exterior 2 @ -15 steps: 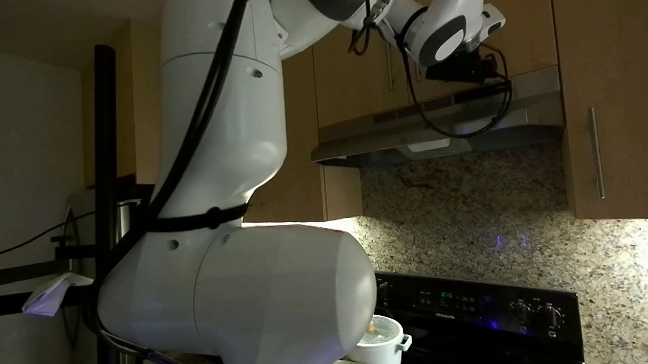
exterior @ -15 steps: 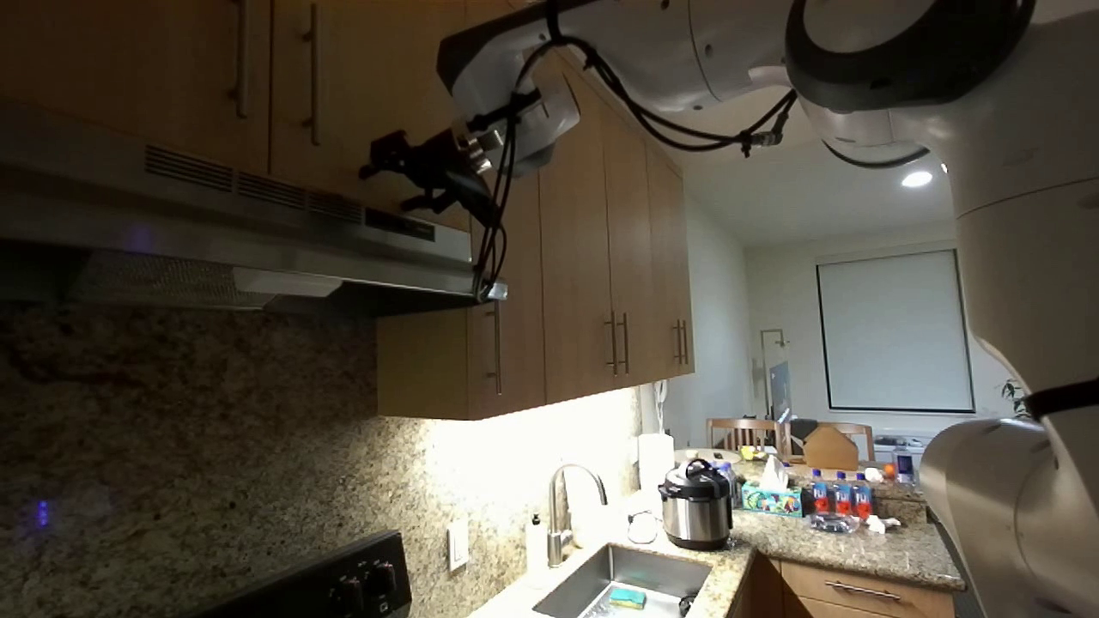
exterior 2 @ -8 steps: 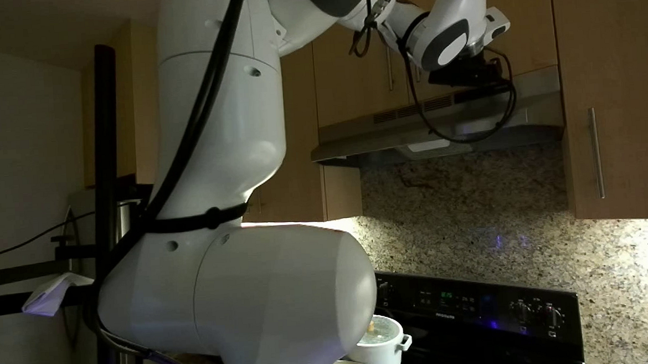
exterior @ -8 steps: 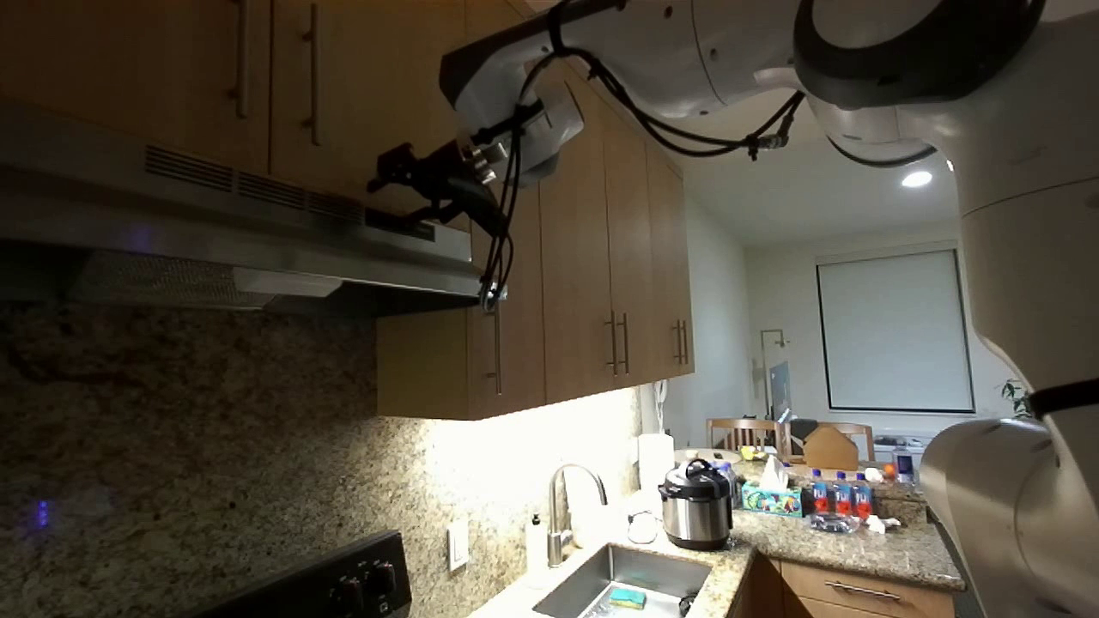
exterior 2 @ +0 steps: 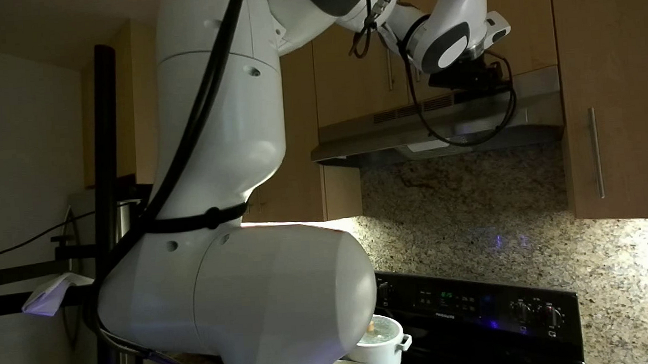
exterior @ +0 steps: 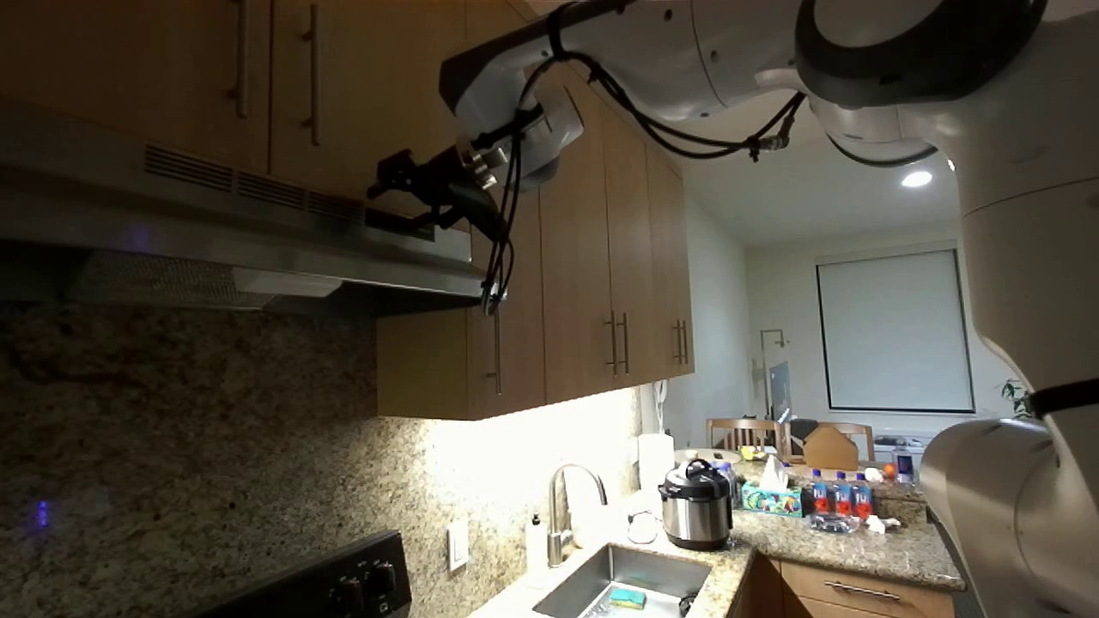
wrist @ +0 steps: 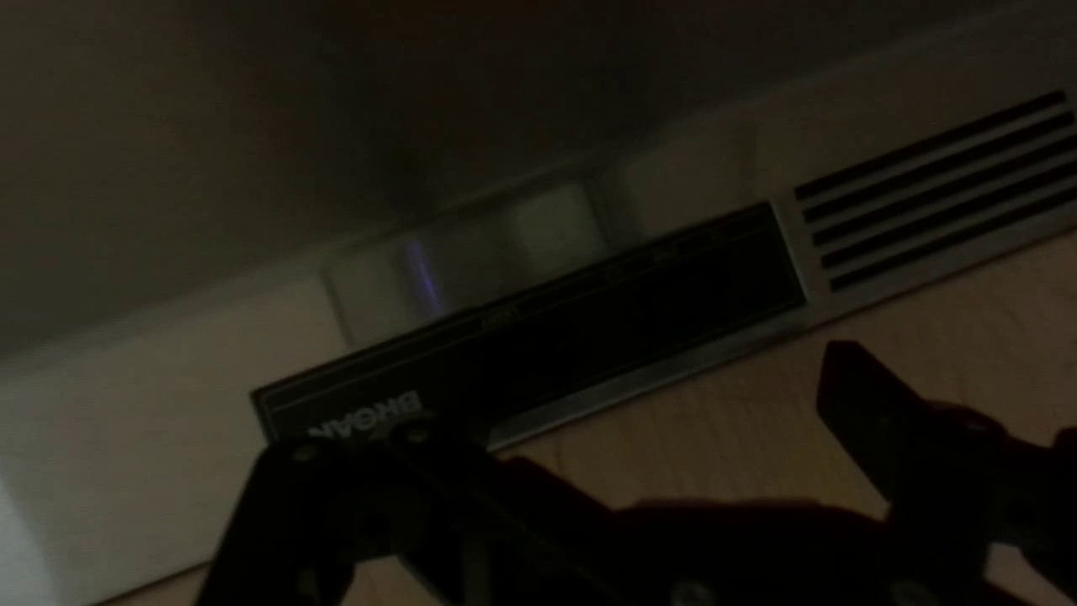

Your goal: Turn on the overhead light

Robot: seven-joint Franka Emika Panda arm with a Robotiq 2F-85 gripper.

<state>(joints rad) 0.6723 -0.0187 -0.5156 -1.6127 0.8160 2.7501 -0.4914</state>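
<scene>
Wrist view: black control panel [wrist: 589,337] slants across the range hood [wrist: 185,421], BROAN lettering upside down, vent slots [wrist: 942,192] just beside.
Gripper [exterior: 396,206]: jaws spread apart in front of the panel; whether it touches cannot be told.
Overhead light [exterior: 288,281]: dull pale lens set in the hood's underside, above the stove [exterior 2: 475,313].
White pot [exterior 2: 380,354]: stands on the stove.
Sink [exterior: 657,565]: blue-green sponge [exterior: 628,598] inside, tall faucet [exterior: 553,515] beside.

The hood [exterior: 249,230] is silver-grey, its panel [wrist: 572,316] black — the backsplash [exterior 2: 470,218] speckled brown.
</scene>
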